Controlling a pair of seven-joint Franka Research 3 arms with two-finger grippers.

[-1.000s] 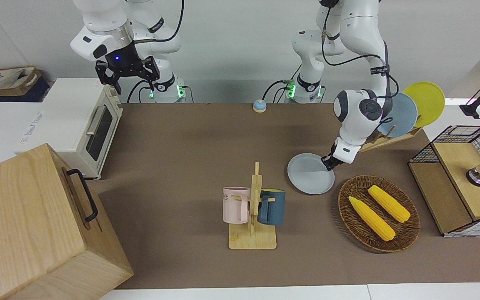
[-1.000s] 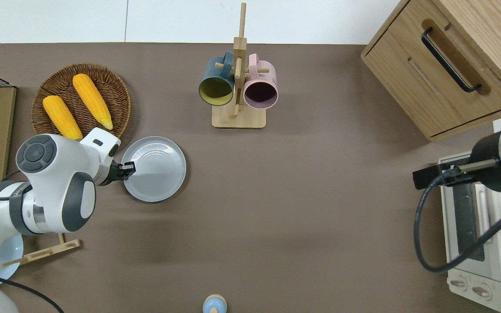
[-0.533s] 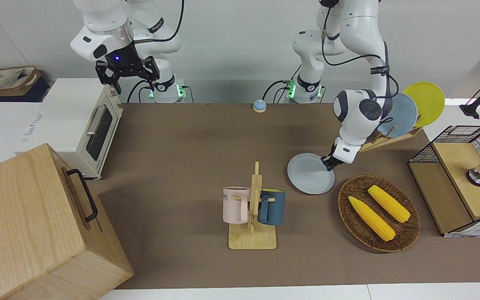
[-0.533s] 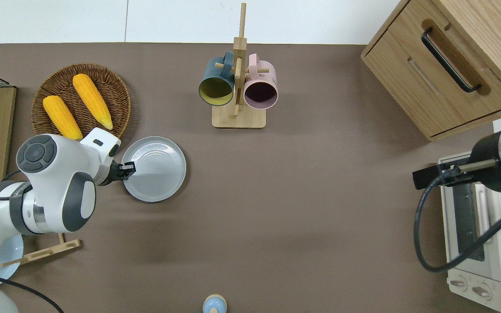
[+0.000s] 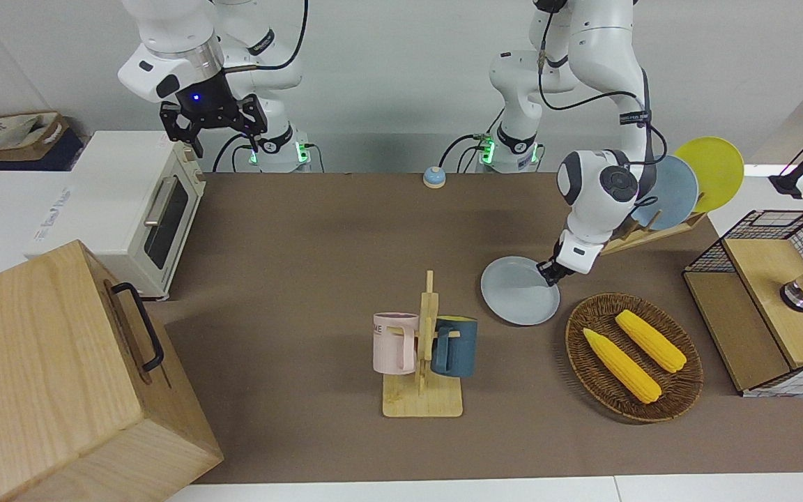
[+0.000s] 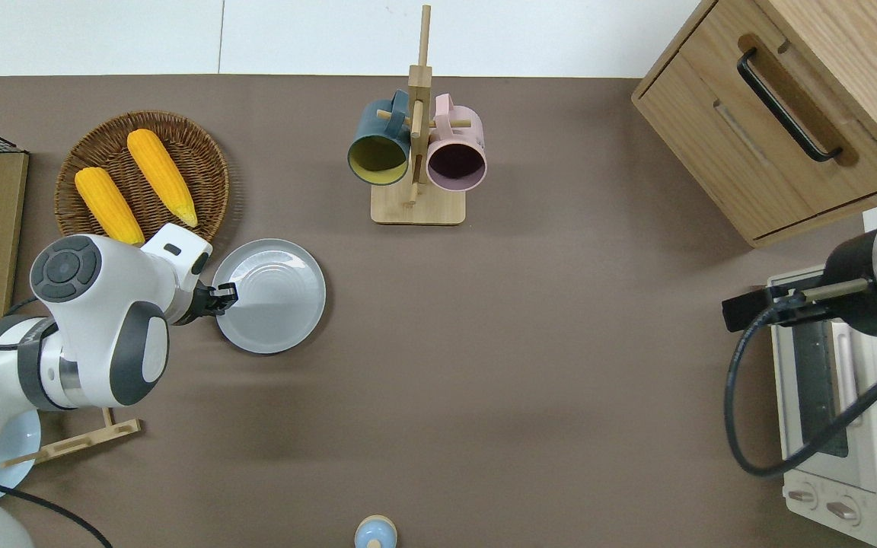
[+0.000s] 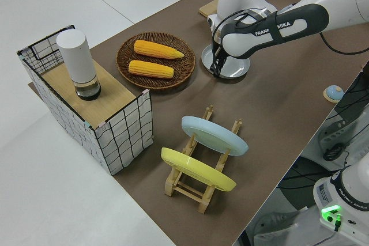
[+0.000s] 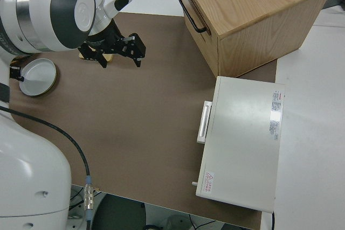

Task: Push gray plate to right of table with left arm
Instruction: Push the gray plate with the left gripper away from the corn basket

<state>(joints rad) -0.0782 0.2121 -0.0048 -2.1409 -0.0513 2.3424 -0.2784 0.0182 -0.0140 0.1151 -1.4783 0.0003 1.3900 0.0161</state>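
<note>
Two arms show in the front view: the left arm (image 5: 600, 188) bends down at right of centre, its left gripper (image 5: 550, 272) low at the rim of the gray plate (image 5: 518, 291), on the side nearest the wicker basket of corn (image 5: 633, 357); whether its fingers are together or apart I cannot tell. The right gripper (image 5: 212, 118), fingers spread and holding nothing, hangs at upper left, parked. In this view the plate lies flat on the table (image 5: 318, 237) a little right of centre, just above and right of the mug rack (image 5: 423, 355). Looking straight down, the left gripper (image 6: 221, 294) touches the plate's (image 6: 275, 301) edge at centre left of the frame, with the basket (image 6: 180, 152) just above it and a long bare stretch of table (image 6: 522, 342) running toward the wooden cabinet (image 6: 781, 114) and toaster oven (image 6: 834, 411) at the right edge. From the left side camera, the gripper (image 7: 215, 71) stands steeply on the plate's (image 7: 233, 67) near rim in the upper centre, and the plate rack (image 7: 199, 165) with a blue and a yellow plate sits lower. From the right side camera the plate (image 8: 38, 76) appears small at the left edge. Judging by this, the push has barely begun: contact looks made, but nearly the whole slide toward the right arm's end remains.
</note>
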